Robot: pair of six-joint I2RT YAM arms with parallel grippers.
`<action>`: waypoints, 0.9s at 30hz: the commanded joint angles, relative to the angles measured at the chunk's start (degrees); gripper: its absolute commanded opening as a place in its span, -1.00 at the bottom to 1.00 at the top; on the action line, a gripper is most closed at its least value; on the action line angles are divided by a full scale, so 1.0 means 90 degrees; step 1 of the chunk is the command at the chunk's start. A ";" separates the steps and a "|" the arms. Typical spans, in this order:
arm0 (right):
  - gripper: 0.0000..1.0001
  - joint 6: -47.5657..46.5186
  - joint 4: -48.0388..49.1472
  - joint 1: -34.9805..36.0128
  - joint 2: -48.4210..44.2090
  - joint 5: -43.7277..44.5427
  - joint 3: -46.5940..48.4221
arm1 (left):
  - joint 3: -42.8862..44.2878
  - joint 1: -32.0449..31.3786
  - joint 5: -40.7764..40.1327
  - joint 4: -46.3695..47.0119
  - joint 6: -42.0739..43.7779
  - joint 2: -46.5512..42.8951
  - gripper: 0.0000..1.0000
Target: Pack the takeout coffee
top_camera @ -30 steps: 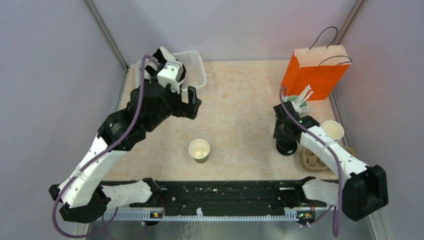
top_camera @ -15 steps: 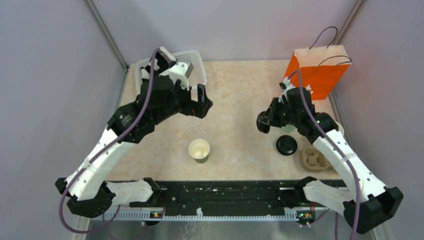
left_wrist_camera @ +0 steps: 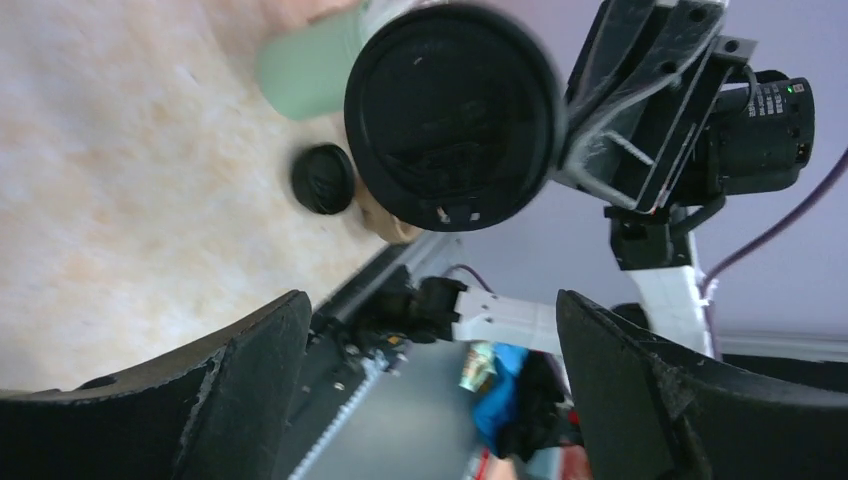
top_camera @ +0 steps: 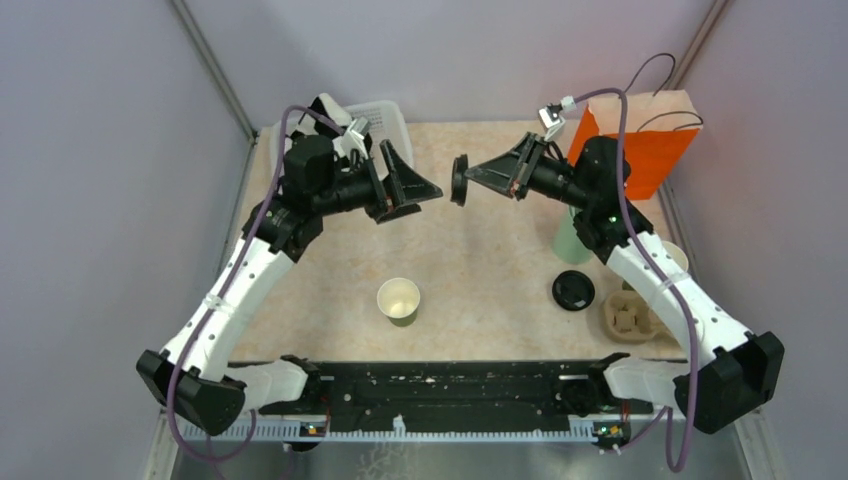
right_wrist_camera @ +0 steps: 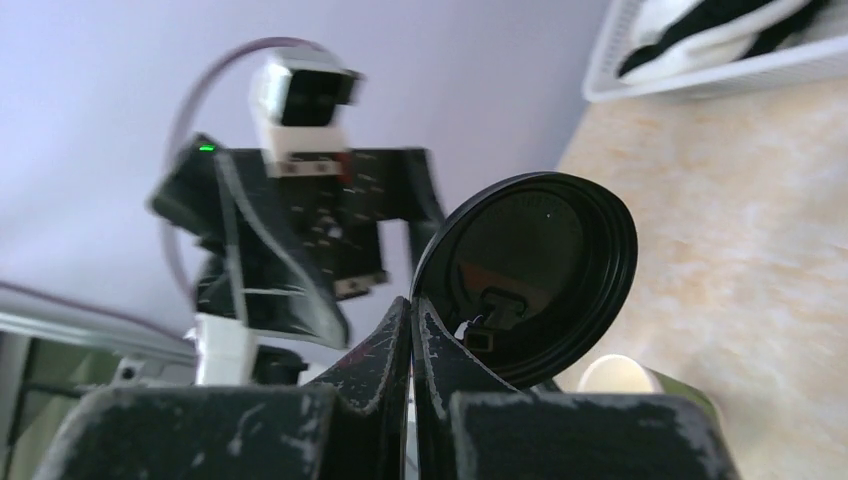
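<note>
Jaws on the left gripper [top_camera: 412, 188] are standing as wide as they go, gripping nothing. It is hanging well above the surface [top_camera: 480, 260] and pointing right at the lid [left_wrist_camera: 455, 115]. Below, between the arms, an open cup [top_camera: 399, 300] is sitting upright near the front edge, wearing no lid. Just right of the left gripper, the right gripper [top_camera: 478, 176] is pinching that lid by its rim, fully closed on it, and holding it up in mid-air facing the other arm. This is looking like a hand-over, though the lid may simply be heading for the cup. To do it well, the left gripper should be closing on the free side of the rim, opposite the right gripper's hold, squarely and without twisting. The right should be letting go only once that hold is firm, since thin plastic is likely flexing and slipping if nipped too near the edge. Further right, a tumbler [top_camera: 568, 240] is standing by the right arm, a second lid [top_camera: 573, 290] is lying flat, a second cup [top_camera: 678, 252] is mostly hiding behind the arm, a carrier [top_camera: 628, 320] is sitting near the front, and a bag [top_camera: 650, 150] is waiting at the back.
</note>
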 commanded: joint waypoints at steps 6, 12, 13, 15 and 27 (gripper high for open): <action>-1.00 0.1452 0.2133 0.0139 0.0162 -0.0835 0.0017 | -0.0884 -0.0018 0.0795 0.2212 -0.1813 -0.0467 0.97; -1.00 0.1576 0.2308 0.0217 0.0214 -0.0964 0.0045 | -0.1263 -0.0054 0.0736 0.2816 -0.2210 -0.0556 0.97; -1.00 0.1555 0.2281 0.0215 0.0209 -0.0987 0.0036 | -0.1264 -0.0062 0.0720 0.2817 -0.2198 -0.0556 0.97; -1.00 0.1568 0.2289 0.0225 0.0199 -0.1028 -0.0007 | -0.1258 -0.0062 0.0689 0.2870 -0.2222 -0.0560 0.97; -1.00 0.1553 0.2372 0.0380 0.0266 -0.1041 -0.0096 | -0.1130 -0.0071 0.0704 0.2881 -0.2245 -0.0431 0.97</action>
